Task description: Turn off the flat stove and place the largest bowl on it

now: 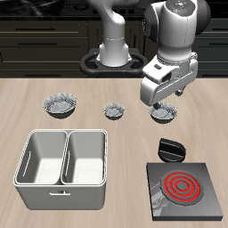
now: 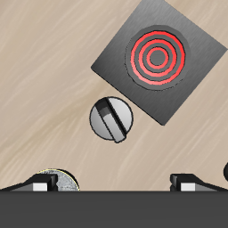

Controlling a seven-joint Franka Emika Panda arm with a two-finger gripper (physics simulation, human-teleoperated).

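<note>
Flat stove (image 1: pixel 183 189) with red-glowing rings, black knob (image 1: pixel 169 150) behind; fingers (image 1: pixel 163 107) spread, empty, above a small bowl (image 1: pixel 164 113).

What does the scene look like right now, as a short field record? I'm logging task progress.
stove: dark grey flat square stove, burner rings glowing red
knob: black knob, untouched
largest bowl: widest speckled grey-white bowl, on table, far from stove
other bowls: two smaller speckled bowls
bin: white two-compartment bin
claw: claw open, above small bowl, holding nothing
</note>
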